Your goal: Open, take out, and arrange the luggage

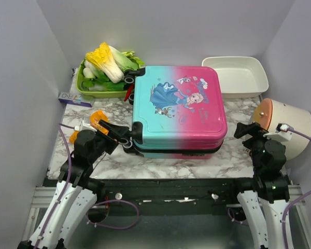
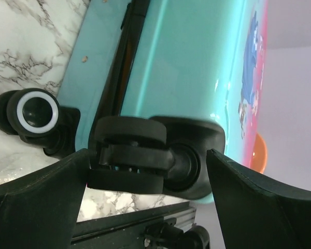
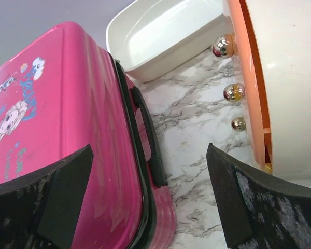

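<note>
The luggage (image 1: 179, 106) lies flat and closed on the marble table, teal at its left half and pink at its right, princess print facing up. My left gripper (image 1: 120, 139) is at its near-left corner. In the left wrist view this gripper (image 2: 147, 155) stands open with a black wheel (image 2: 127, 135) of the teal shell (image 2: 186, 62) between its fingers, and I cannot tell whether they touch. My right gripper (image 1: 247, 137) hovers open by the near-right side. In its own view the gripper (image 3: 149, 150) spans the pink shell (image 3: 57, 129) edge, the black side handle (image 3: 150, 140) and bare marble.
A white tray (image 1: 236, 75) sits at the back right. A green tray of cabbage (image 1: 106, 70) stands at the back left, with a small box (image 1: 75, 98) and an orange item (image 1: 98, 116) nearby. A white-and-orange round vessel (image 1: 282, 124) lies right of my right gripper.
</note>
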### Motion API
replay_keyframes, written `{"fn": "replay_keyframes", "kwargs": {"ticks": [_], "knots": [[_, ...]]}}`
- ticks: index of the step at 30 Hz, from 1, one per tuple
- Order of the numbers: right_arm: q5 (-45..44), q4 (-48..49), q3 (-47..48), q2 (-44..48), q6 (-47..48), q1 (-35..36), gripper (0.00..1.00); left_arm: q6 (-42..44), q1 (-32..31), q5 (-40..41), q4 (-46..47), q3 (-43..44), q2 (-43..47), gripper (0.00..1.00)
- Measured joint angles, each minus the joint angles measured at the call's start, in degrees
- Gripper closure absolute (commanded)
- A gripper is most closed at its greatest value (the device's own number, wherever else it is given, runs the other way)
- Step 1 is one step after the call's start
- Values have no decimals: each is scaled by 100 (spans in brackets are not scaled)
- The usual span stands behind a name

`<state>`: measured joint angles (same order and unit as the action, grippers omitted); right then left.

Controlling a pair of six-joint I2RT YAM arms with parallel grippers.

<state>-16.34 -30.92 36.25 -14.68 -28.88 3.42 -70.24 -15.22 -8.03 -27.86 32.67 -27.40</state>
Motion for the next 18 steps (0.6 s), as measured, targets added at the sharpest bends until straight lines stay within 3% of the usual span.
{"fn": "replay_keyframes", "kwargs": {"ticks": [7, 18], "knots": [[13, 2, -28, -9, 2, 0, 0, -461, -1244, 925, -188, -9, 149, 1], [111, 46, -70, 87, 0, 0, 0, -1054, -2022, 1969, -142, 323, -752, 2]]}}
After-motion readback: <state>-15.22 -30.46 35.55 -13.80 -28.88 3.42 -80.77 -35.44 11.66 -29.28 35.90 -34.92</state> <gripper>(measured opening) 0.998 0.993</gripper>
